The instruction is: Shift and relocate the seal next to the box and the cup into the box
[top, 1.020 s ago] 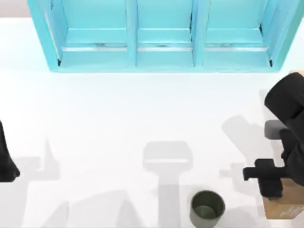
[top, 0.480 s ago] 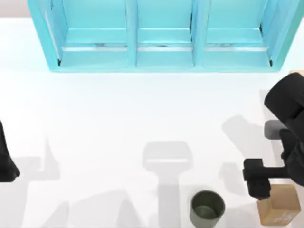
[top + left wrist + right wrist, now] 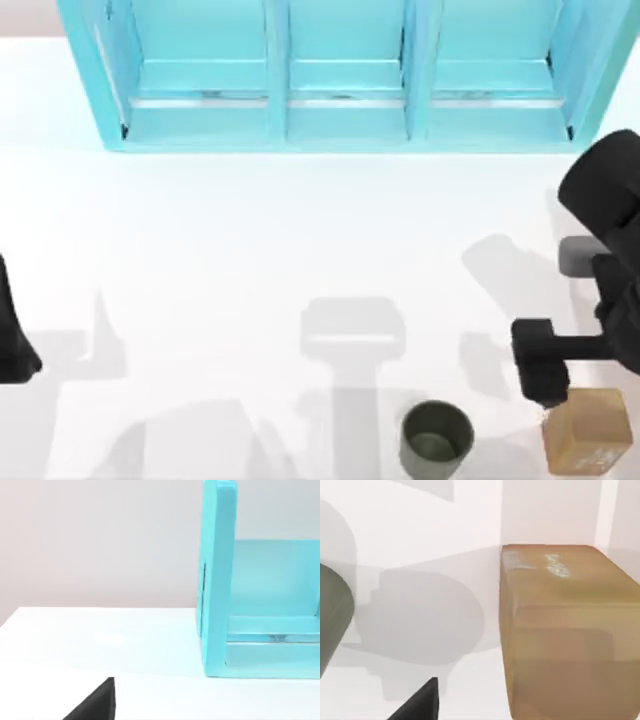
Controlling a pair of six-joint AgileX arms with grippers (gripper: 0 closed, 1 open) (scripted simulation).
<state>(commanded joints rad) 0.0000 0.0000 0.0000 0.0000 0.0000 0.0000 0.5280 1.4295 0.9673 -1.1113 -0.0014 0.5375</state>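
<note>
The left arm (image 3: 12, 335) is parked at the far left edge of the worktop (image 3: 230, 230), and whether its fingers are apart or together cannot be told. At the far side of the worktop a turquoise shelf cabinet (image 3: 340, 80) with 3 open compartments is seen; its side wall (image 3: 215, 580) also appears in the left wrist view.

Near the front edge, right of centre, the cup (image 3: 437, 438) stands upright on the worktop, with a dark olive-grey wall and an open mouth. In the right wrist view a part of its rounded wall (image 3: 332, 615) is seen, well apart from the block.

Further right, the seal (image 3: 587, 432) rests on the worktop near the front right corner, apart from the cup. It is a tan wooden block, and a whitish mark is carried on its upper face (image 3: 555, 565).

The right gripper (image 3: 542, 372) is held above the worktop just beside the seal, on its far left side, with nothing gripped. Whether its fingers are apart or together cannot be told.
</note>
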